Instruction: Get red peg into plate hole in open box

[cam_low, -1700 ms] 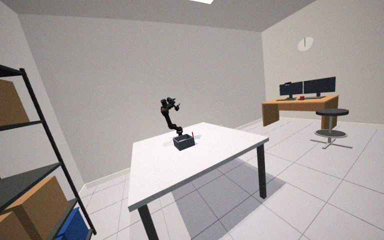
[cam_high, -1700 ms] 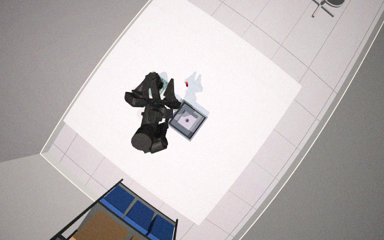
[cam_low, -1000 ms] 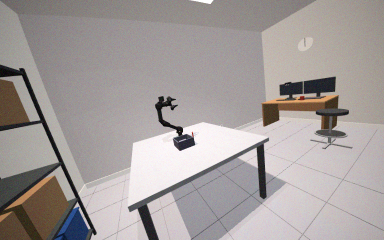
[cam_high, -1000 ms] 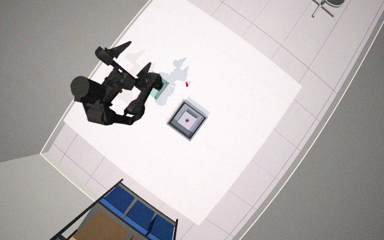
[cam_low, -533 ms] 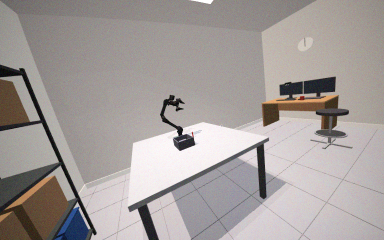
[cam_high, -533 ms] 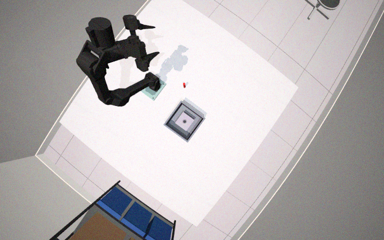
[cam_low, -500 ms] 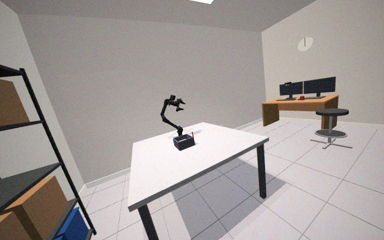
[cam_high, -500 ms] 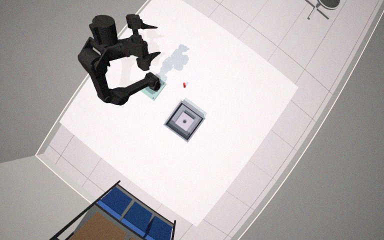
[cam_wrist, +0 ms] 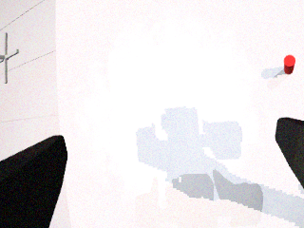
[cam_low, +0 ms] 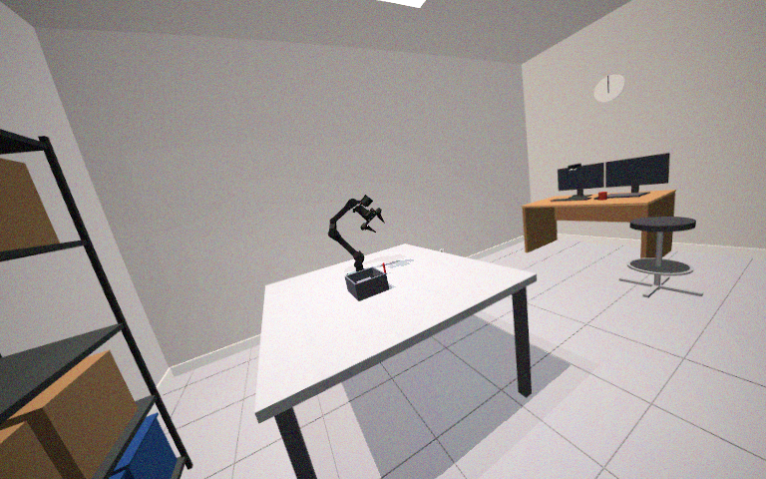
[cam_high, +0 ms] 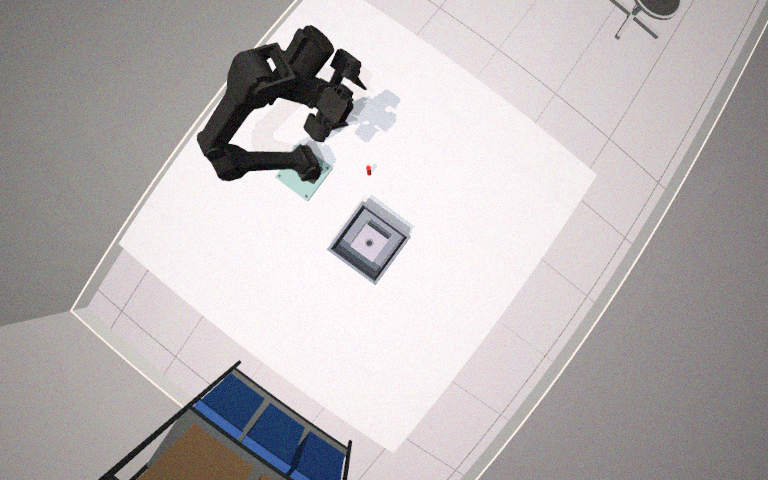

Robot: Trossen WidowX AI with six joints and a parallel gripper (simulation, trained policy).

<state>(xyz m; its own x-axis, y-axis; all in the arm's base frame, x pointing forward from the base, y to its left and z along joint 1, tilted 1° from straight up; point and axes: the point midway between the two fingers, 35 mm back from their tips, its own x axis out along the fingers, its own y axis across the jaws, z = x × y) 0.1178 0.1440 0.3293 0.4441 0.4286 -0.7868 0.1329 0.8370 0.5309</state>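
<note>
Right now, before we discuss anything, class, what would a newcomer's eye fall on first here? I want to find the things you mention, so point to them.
Probably the black arm (cam_high: 226, 121) (cam_low: 340, 226), raised over the white table (cam_high: 481, 226) (cam_low: 338, 338), its gripper (cam_high: 356, 107) (cam_low: 377, 225) (cam_wrist: 174, 137) open. Next, the small red peg (cam_high: 368, 169) (cam_low: 384, 268) (cam_wrist: 289, 65), upright beside the dark open box (cam_high: 351, 262) (cam_low: 369, 288).
</note>
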